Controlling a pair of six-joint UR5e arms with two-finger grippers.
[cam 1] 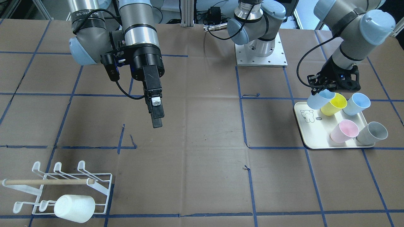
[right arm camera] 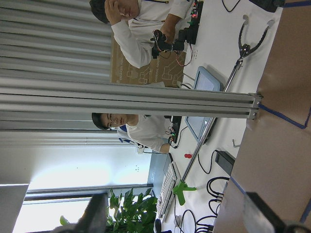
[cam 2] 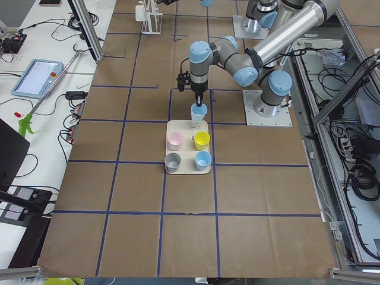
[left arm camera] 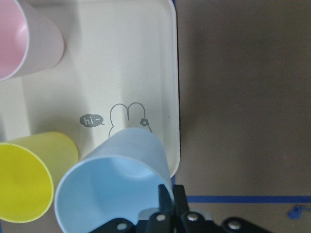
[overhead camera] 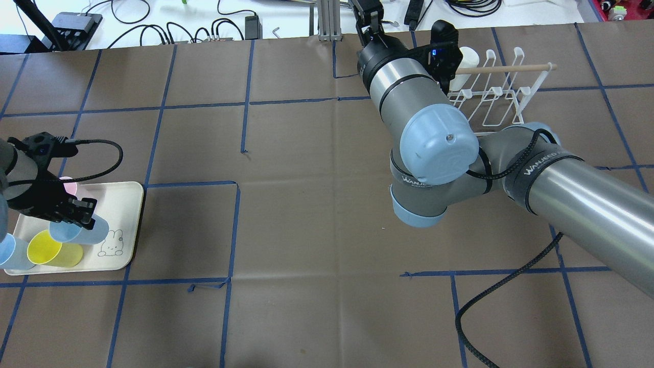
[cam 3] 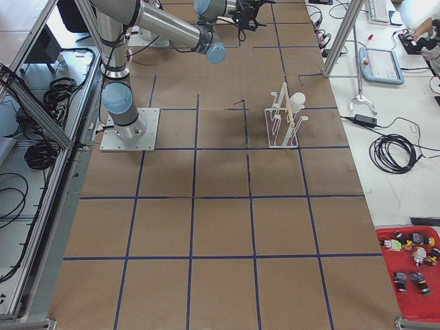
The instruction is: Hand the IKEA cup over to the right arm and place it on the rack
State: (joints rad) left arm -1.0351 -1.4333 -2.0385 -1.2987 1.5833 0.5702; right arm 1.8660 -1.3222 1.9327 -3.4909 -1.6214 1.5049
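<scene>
Left gripper [cam 1: 322, 91] grips the rim of the light blue cup [cam 1: 319, 101], which is tilted at the cream tray's [cam 1: 303, 127] corner, beside a yellow cup [cam 1: 334, 104]. Right gripper [cam 1: 157, 120] hangs above the table, fingers wide, holding nothing, well apart from the rack [cam 1: 104, 186], which bears a white cup [cam 1: 74, 208].

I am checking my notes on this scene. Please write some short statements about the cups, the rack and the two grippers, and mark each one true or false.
1. The left gripper grips a light blue cup at its rim. True.
2. The rack holds no cup. False: a white cup sits on it.
3. The right gripper holds a cup. False: it is open and empty.
4. A pink cup and a grey cup stand on the tray. True.
</scene>
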